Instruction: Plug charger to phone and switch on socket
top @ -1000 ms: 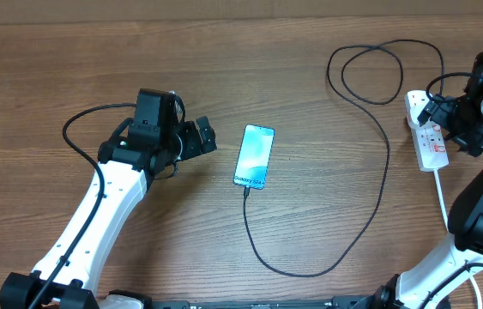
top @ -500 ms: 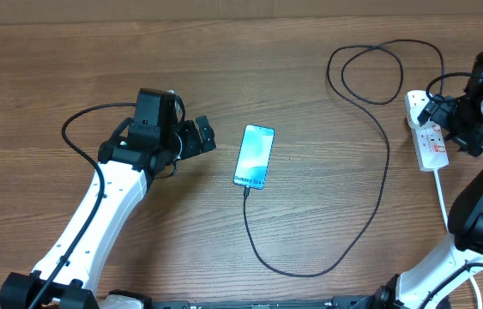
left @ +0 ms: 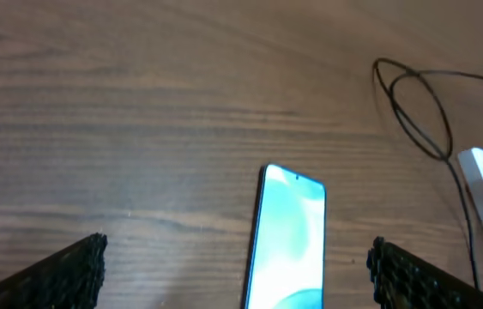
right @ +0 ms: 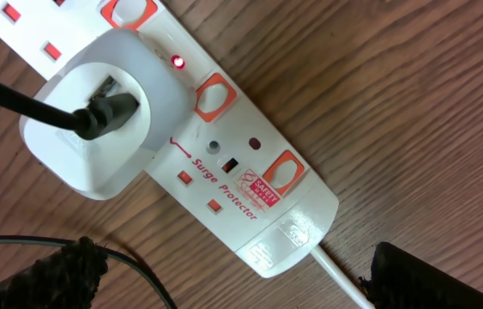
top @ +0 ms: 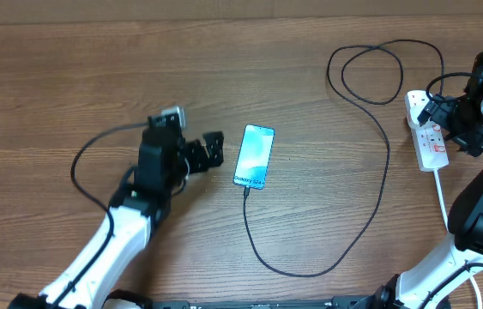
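1. Because it fills every view, the wooden table (top: 52, 51) is the largest element and carries all the others.
2. Left arm (top: 112, 240): reaches from the lower left edge toward the centre. The left gripper (top: 209, 150) sits just left of the phone, apart from it. In the wrist view its fingers (left: 69, 270) stand wide apart with nothing held.
3. Right arm (top: 481, 215): rises along the right edge. The right gripper (top: 445, 116) is over the socket, and its fingers (right: 52, 275) are spread with nothing between them. It does not touch the strip.
4. Charger (top: 387, 172): a thin black cable that loops at the upper right, sweeps down and round, and meets the phone's bottom edge.
5. Socket (right: 250, 172): a white strip at the right edge of the table, with its thick white cord (top: 443, 202) trailing toward the lower edge.
6. Phone (top: 255, 156): lies flat near the table's centre, screen up and lit blue-cyan.
7. White adapter (right: 95, 129): seated in the socket, with the black cable end entering it.
8. Red lamp (right: 178, 62): lit, just beside the adapter.
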You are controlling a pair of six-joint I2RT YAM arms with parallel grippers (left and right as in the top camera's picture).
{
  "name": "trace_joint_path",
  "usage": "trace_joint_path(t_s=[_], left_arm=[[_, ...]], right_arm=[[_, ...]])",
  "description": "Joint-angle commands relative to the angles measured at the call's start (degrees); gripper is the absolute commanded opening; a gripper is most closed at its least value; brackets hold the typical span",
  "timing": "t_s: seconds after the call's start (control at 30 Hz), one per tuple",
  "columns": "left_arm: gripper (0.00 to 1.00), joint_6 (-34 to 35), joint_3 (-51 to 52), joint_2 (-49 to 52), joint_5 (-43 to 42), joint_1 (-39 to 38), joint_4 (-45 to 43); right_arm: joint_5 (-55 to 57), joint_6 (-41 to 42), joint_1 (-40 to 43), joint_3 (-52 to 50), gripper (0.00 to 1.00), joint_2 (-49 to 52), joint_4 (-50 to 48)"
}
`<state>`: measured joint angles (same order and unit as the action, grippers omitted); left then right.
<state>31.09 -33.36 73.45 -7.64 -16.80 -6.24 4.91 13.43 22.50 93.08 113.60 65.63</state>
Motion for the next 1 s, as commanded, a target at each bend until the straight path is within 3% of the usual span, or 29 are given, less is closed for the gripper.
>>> trace_joint_path(t_s=[0.0, 0.23, 0.73, 0.97], left_arm=[[1.0, -1.1, 5.3, -3.6, 1.7, -0.1, -4.0], [1.0, -1.1, 11.6, -8.0, 3.2, -0.1, -11.7], [1.0, 0.0, 16.8, -11.3, 3.2, 0.8, -13.4], [1.0, 0.3, 23.9, -13.9, 3.7, 1.1, -19.6]], right_arm=[[0.5, 0.0, 0.1, 0.9, 1.0, -1.7, -0.1], [0.5, 0.0, 0.1, 0.9, 1.0, -1.7, -0.1], [0.5, 0.0, 0.1, 0.9, 1.0, -1.7, -0.1], [0.5, 0.0, 0.1, 0.9, 1.0, -1.7, -0.1]])
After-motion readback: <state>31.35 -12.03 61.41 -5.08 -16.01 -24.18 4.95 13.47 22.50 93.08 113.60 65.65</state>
